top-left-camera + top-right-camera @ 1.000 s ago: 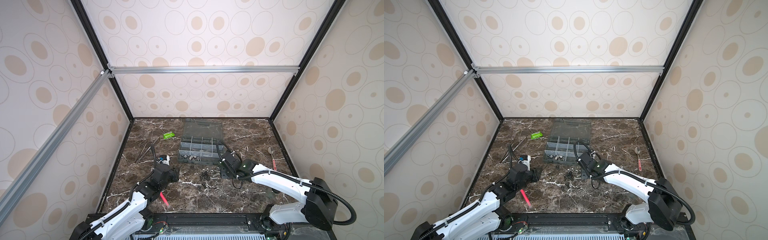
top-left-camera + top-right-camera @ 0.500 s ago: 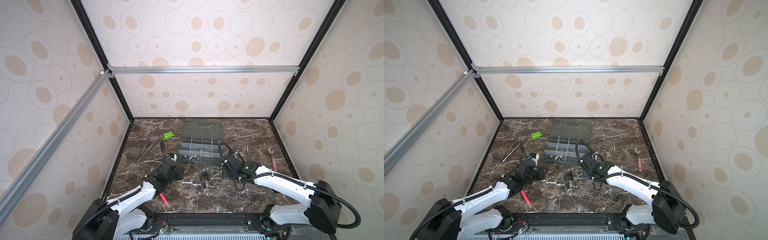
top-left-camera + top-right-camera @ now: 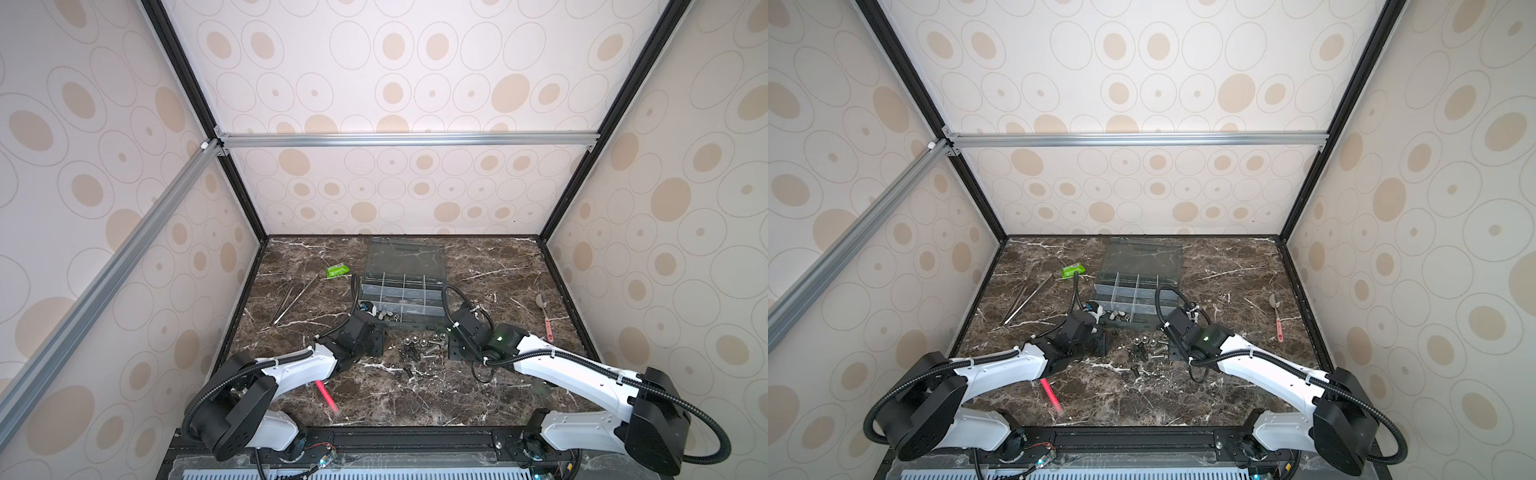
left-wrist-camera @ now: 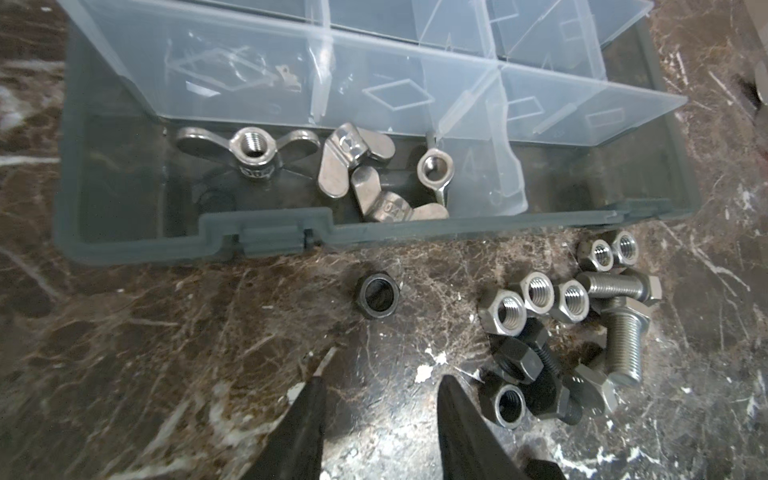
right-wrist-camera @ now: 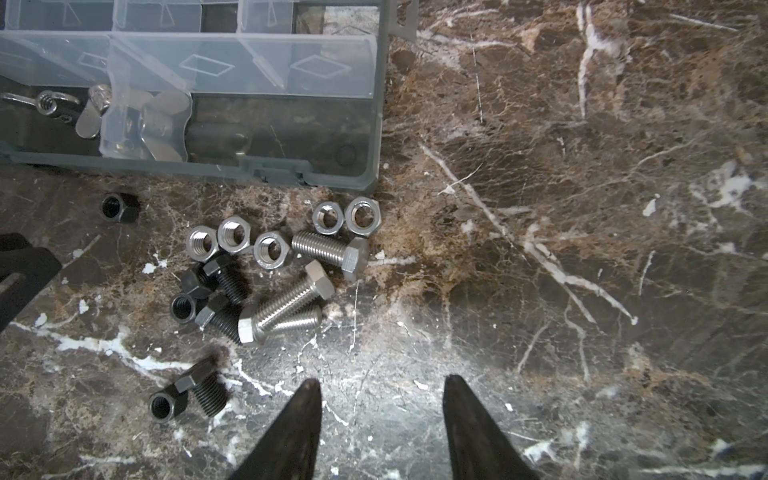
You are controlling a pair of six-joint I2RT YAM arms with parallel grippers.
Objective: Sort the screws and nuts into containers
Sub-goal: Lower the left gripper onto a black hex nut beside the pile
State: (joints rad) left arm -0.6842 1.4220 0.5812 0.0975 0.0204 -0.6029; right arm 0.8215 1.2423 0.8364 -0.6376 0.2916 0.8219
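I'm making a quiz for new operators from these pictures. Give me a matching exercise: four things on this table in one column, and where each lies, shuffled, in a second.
Things: 1 wing nuts; 2 silver screws; 3 green packet; 4 pink pen.
Places: A near the table's front edge; B beside the lid, towards the back; C inside the organiser box's front row; D loose in front of the box.
Pairs: 1-C; 2-D; 3-B; 4-A.

Loose screws (image 3: 1154,354) and nuts (image 3: 1143,342) lie before containers (image 3: 1144,291).
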